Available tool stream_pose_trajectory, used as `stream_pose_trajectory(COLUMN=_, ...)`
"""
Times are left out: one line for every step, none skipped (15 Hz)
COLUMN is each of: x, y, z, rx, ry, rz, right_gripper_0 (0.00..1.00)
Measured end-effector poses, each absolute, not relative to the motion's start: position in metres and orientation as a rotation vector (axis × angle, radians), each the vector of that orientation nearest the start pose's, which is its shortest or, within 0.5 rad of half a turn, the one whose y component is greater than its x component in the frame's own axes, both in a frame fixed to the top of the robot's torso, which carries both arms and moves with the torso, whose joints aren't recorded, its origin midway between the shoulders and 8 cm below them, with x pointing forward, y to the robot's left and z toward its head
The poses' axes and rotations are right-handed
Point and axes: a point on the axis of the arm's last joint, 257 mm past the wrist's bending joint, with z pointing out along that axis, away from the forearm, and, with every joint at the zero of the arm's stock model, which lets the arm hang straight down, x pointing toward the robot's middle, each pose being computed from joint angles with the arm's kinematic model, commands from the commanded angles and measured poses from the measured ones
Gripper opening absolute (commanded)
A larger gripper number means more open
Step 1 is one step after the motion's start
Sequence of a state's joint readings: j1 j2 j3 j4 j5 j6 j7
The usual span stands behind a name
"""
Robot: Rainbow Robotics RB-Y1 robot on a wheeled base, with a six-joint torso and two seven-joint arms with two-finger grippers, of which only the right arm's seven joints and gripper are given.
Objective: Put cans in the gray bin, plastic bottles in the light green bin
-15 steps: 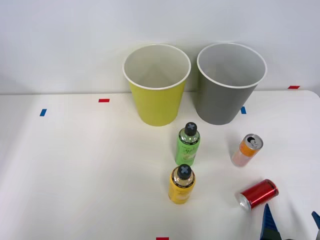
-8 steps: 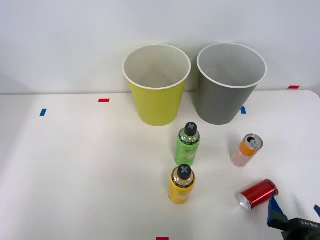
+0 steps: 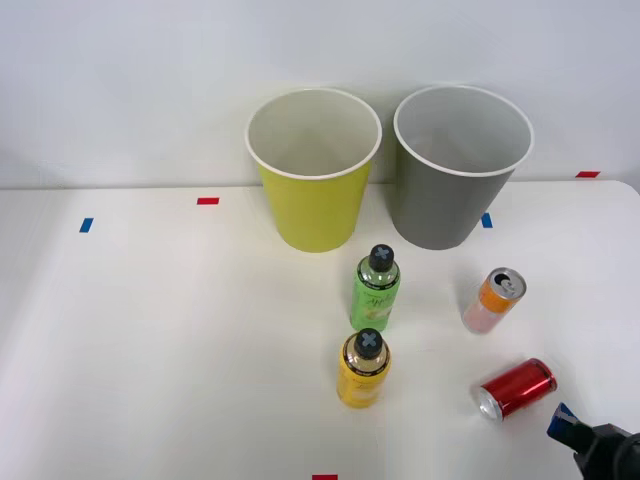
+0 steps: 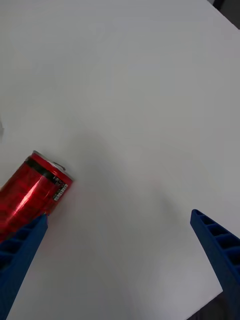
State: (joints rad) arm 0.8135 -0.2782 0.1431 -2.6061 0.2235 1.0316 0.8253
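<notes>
Pincer (image 4: 120,265) spread wide and holding nothing, low over the surface (image 3: 150,350), with the red can (image 3: 515,388) lying on its side just beside one finger, its long axis slanting across the table, with the gray bin (image 3: 455,180) well beyond.

Not much of the robot on show here, so we'll just go over what we can see. The right pincer (image 4: 120,265) has two bright blue plastic fingers (image 4: 220,255), wedge-shaped and tapering to a point, with molded ribs running behind their inner faces like little ladder rungs. Bottom right of the front view we get one blue tip poking out of a chunky black housing (image 3: 608,452), matte with rounded edges. We can't make out any cables, screws or markings on it.
</notes>
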Motion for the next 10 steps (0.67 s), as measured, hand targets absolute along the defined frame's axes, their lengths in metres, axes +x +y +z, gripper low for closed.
stream_pose_trajectory(x=0.257, y=-0.324, z=-0.273, rx=0.683, ry=2.201, rz=-0.097, right_gripper_0=1.0)
stream_pose_trajectory(x=0.261, y=-0.319, z=-0.272, rx=0.689, ry=2.206, rz=-0.082, right_gripper_0=1.0)
stream_pose_trajectory(x=0.267, y=-0.313, z=-0.268, rx=0.673, ry=2.201, rz=-0.065, right_gripper_0=1.0)
stream_pose_trajectory(x=0.272, y=-0.308, z=-0.265, rx=0.649, ry=2.202, rz=-0.054, right_gripper_0=1.0)
stream_pose_trajectory(x=0.274, y=-0.304, z=-0.266, rx=0.63, ry=2.21, rz=-0.049, right_gripper_0=1.0)
stream_pose_trajectory(x=0.274, y=-0.301, z=-0.267, rx=0.613, ry=2.222, rz=-0.046, right_gripper_0=1.0)
stream_pose_trajectory(x=0.274, y=-0.298, z=-0.268, rx=0.603, ry=2.232, rz=-0.042, right_gripper_0=1.0)
stream_pose_trajectory(x=0.274, y=-0.296, z=-0.269, rx=0.607, ry=2.24, rz=-0.036, right_gripper_0=1.0)
stream_pose_trajectory(x=0.274, y=-0.293, z=-0.27, rx=0.636, ry=2.245, rz=-0.021, right_gripper_0=1.0)
stream_pose_trajectory(x=0.274, y=-0.289, z=-0.273, rx=0.679, ry=2.257, rz=0.007, right_gripper_0=1.0)
